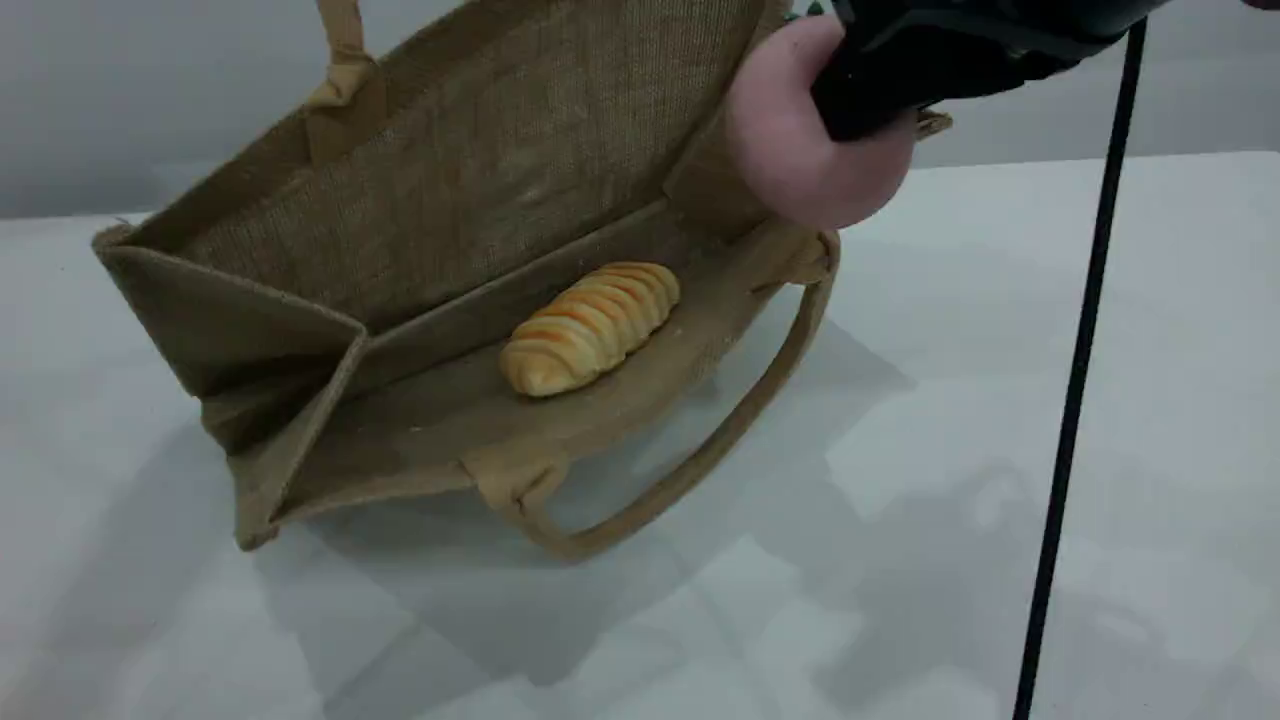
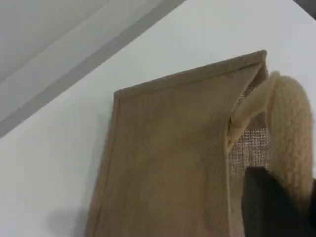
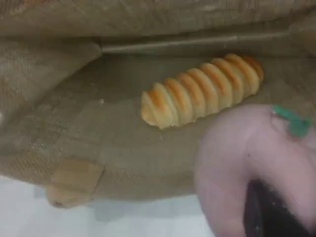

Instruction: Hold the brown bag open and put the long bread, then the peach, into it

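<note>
The brown bag (image 1: 480,200) lies on its side on the counter (image 1: 1000,450), its mouth turned toward the near right, with 1 wall raised and the other flat on the surface. The long bread (image 1: 590,327) is already inside, resting on the lower wall near the middle of the opening.

The peach (image 1: 800,150) is held in the right hand (image 1: 870,95), closed around it, just above the far right corner of the bag's mouth. It has not yet been let go. In the right wrist view the peach (image 3: 256,163) hangs near the bread (image 3: 202,91) and over the bag's near edge.

The left hand (image 2: 271,207) is clamped on 1 of the beige handles (image 2: 289,133), by which the upper wall appears to be kept lifted. The other handle (image 1: 700,460) lies loose on the counter in front of the bag.

The second placing step is judged to be in hand. Next, the peach would need to be carried a little further into the opening, lowered toward the lower wall beside the bread, and released, while the upper wall is kept raised.

The counter is white and smooth, with soft shadows. A plain grey wall (image 1: 150,100) is seen behind. A thin black cable (image 1: 1075,400) hangs down on the right.
</note>
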